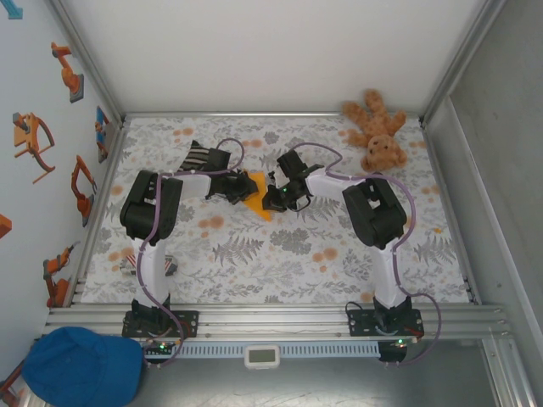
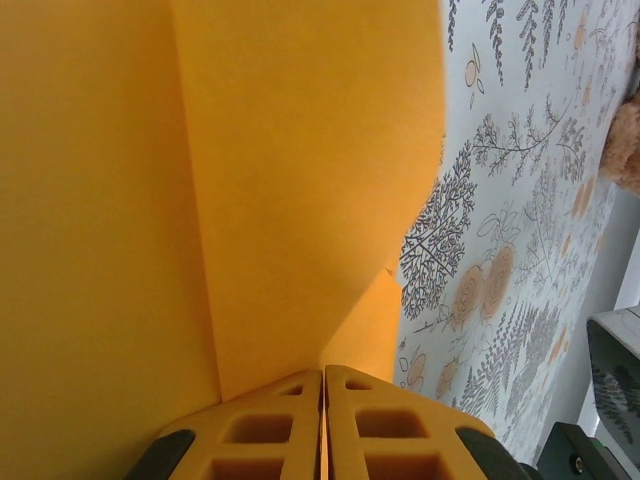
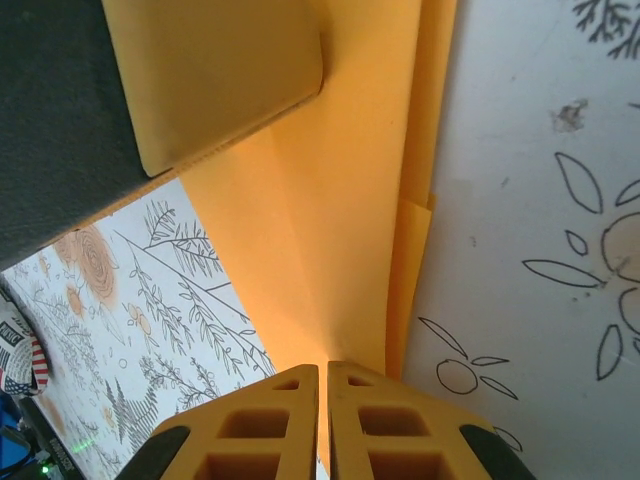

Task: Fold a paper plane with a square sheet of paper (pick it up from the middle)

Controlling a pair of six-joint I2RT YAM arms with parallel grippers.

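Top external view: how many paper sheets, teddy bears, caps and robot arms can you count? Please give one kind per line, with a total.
Paper: 1
Teddy bear: 1
Cap: 1
Arms, left and right: 2
Total: 5

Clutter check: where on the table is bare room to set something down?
Free: the table's near middle, between the orange paper and the front rail; the right side, nearer than the teddy bear. Crowded: the centre, where left hand and right hand pinch that paper, striped sock behind.
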